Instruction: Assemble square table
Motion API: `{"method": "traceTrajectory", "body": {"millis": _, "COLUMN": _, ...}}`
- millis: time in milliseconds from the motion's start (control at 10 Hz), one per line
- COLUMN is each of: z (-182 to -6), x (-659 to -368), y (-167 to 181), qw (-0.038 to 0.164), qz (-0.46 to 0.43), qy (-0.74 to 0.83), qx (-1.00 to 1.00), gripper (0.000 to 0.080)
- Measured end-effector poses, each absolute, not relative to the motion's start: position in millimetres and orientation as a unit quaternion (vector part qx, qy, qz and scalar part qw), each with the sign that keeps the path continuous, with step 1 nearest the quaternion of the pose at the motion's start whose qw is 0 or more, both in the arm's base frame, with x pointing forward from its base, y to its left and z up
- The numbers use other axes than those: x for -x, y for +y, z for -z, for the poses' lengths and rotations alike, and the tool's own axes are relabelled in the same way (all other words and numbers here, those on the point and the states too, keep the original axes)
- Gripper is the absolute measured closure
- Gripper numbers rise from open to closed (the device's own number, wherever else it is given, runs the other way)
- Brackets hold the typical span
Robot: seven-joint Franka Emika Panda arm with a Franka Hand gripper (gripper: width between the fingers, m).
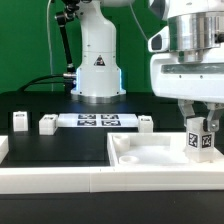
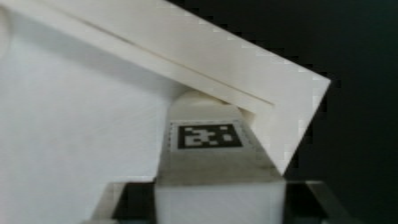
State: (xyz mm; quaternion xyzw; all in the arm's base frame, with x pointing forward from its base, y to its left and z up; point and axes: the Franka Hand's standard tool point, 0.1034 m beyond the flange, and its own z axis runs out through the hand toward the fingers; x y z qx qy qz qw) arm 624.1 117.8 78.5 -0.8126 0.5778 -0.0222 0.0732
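Note:
The square table top point(image 1: 150, 156) is a large white tray-like piece with a recessed face, lying at the front on the exterior view's right. My gripper point(image 1: 200, 127) is shut on a white leg peg point(image 1: 200, 143) with black-and-white tags, holding it upright over the top's recess near its right side. In the wrist view the peg point(image 2: 214, 150) sits between my dark fingers point(image 2: 134, 203), pointing at a corner of the top point(image 2: 107, 110). I cannot tell whether the peg touches the top. Three more leg pegs point(image 1: 18, 121) point(image 1: 47, 124) point(image 1: 145, 123) lie on the black board.
The marker board point(image 1: 97, 121) lies flat at the back middle, between the pegs. The arm's white base point(image 1: 97, 65) stands behind it. A long white rail point(image 1: 50, 178) borders the black board's front edge. A green backdrop is behind.

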Motion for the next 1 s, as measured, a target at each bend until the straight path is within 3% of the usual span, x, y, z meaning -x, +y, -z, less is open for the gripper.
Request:
{"method": "traceTrajectory", "body": {"millis": 500, "z": -78.8, "x": -623.4, "y": 121.7, "qw": 0.105, "qz": 0.013, "qy": 0.743, "qx": 0.66, "gripper": 0.0506}}
{"method": "traceTrajectory", "body": {"millis": 800, "z": -78.4, "x": -622.1, "y": 121.7, "qw": 0.099, "qz": 0.01, "qy": 0.729, "qx": 0.677, "gripper": 0.0505}}
{"method": "traceTrajectory", "body": {"millis": 1000, "z": -83.4, "x": -627.2, "y": 122.1, "qw": 0.089, "qz": -0.002, "qy": 0.675, "qx": 0.732, "gripper": 0.0195}}
